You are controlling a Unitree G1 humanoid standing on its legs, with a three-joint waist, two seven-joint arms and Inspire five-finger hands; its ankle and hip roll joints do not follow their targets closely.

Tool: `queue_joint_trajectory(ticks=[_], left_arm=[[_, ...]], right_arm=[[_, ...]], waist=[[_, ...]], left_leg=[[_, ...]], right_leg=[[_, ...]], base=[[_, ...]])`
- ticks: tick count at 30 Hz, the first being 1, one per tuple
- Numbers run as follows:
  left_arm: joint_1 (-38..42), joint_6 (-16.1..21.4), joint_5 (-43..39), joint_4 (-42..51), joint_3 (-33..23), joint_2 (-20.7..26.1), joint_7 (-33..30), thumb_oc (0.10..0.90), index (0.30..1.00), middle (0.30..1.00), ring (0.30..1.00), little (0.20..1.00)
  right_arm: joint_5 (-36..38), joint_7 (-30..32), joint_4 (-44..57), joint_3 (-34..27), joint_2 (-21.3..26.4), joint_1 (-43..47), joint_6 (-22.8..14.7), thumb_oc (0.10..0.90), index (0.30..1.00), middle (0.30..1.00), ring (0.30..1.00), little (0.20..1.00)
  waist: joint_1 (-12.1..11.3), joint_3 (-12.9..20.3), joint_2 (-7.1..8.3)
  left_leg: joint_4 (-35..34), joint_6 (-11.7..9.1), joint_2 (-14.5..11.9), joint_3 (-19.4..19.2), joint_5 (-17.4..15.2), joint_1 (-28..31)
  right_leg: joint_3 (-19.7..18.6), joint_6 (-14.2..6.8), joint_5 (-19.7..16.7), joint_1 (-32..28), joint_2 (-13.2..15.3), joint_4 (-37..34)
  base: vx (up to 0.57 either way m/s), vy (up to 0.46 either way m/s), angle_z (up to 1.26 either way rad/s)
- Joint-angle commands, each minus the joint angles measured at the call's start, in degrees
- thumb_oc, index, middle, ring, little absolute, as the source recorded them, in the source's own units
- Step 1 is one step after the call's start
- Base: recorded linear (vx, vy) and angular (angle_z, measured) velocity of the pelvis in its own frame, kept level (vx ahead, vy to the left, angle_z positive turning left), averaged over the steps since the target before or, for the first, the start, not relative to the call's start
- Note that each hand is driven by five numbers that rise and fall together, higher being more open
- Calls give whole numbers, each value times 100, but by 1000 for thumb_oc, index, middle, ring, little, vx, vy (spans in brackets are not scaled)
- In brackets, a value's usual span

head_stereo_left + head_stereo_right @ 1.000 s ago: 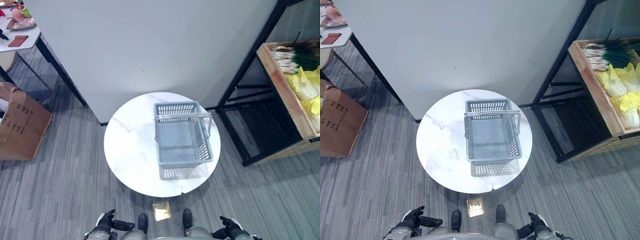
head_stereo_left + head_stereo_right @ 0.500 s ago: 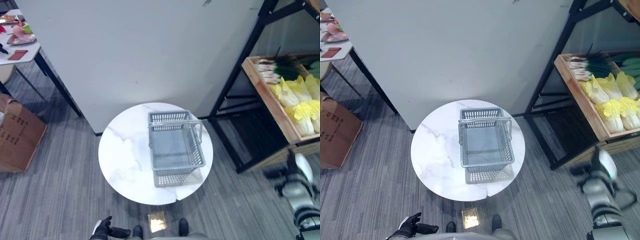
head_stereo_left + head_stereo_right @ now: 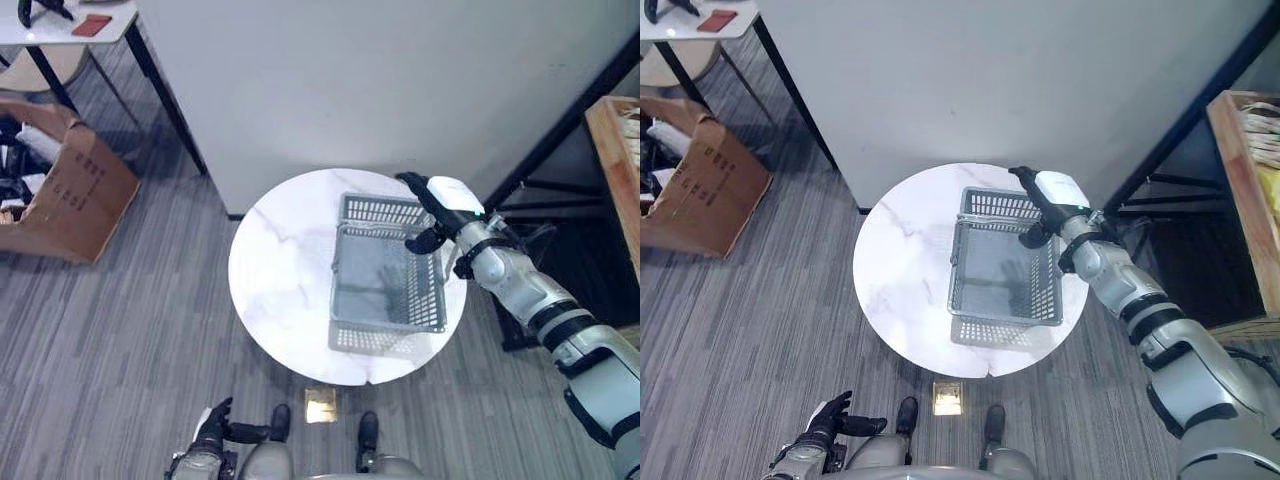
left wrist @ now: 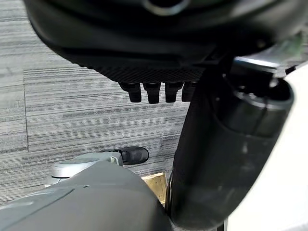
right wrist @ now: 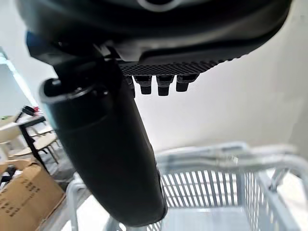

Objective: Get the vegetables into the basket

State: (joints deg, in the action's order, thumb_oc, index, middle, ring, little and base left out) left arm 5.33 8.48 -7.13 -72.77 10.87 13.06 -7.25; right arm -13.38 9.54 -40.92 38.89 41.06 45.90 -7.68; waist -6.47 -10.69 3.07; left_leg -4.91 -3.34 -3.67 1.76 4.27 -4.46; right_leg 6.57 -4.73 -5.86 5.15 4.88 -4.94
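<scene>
a grey basket [image 3: 388, 280] sits on the right half of a round white table [image 3: 280, 290]. the right hand [image 3: 437, 208] hovers over the basket's far right corner with fingers straight and apart, holding nothing. vegetables [image 3: 1268, 150] lie in a wooden crate [image 3: 1240, 200] far right. the left hand [image 3: 830, 422] hangs beside the leg, fingers relaxed.

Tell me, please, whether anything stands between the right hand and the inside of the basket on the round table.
Only the basket's handles do. The right hand hovers open over the far right corner of the grey basket, whose top is open and which holds nothing. Its raised handles cross the far end just below the hand, leaving most of the opening free.
</scene>
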Motion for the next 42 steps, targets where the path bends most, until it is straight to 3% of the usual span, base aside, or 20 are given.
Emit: queue_joint_trajectory(ticks=[1,14,15,17,33,40,42], left_arm=[[-321,-168,32,-634,513,65,-43,900,1000,1000,1000,1000],[-145,-105,-257,-563,730,42,-196,900,1000,1000,1000,1000],[-136,-94,-272,-557,742,42,-206,900,1000,1000,1000,1000],[-125,-91,-276,-543,756,45,-212,900,1000,1000,1000,1000],[-78,-128,-181,-571,809,14,-265,900,1000,1000,1000,1000],[-220,-229,-37,-647,543,37,-176,900,1000,1000,1000,1000],[-307,-286,-18,-717,305,39,-127,900,1000,1000,1000,1000]], right_arm=[[306,263,-118,-120,154,880,-53,900,1000,1000,1000,1000],[322,455,-1513,117,-164,1497,110,900,1000,1000,1000,1000],[329,466,-1660,94,-189,1499,116,824,893,893,893,893],[278,479,-1732,111,-212,1481,125,400,300,300,300,300],[278,418,-2131,43,-557,1230,128,400,300,300,300,300],[395,276,-583,-192,-212,724,37,400,300,300,300,300],[488,177,318,-409,37,324,-47,400,300,300,300,300]], waist=[[26,104,229],[-97,-70,253],[-108,-82,256],[-112,-88,254],[-99,-61,191],[14,123,211],[86,199,207]], left_leg=[[-9,-153,-166,136,-89,-70],[-9,-167,-153,287,10,-326],[-9,-162,-149,305,10,-329],[-9,-159,-152,313,8,-331],[-9,-152,-145,275,-35,-228],[-9,-143,-175,169,-143,18],[-9,-142,-200,111,-180,118]], right_leg=[[-107,-474,-339,138,418,-6],[-32,-444,-343,314,386,-6],[-27,-438,-331,307,382,-6],[-29,-433,-322,304,380,-6],[-55,-423,-276,214,390,-6],[-101,-420,-215,18,385,-6],[-124,-424,-204,-33,395,-6]], base=[[-10,-17,9],[0,-6,2],[0,0,0],[0,0,0],[0,0,0],[15,5,-2],[12,9,-2]])
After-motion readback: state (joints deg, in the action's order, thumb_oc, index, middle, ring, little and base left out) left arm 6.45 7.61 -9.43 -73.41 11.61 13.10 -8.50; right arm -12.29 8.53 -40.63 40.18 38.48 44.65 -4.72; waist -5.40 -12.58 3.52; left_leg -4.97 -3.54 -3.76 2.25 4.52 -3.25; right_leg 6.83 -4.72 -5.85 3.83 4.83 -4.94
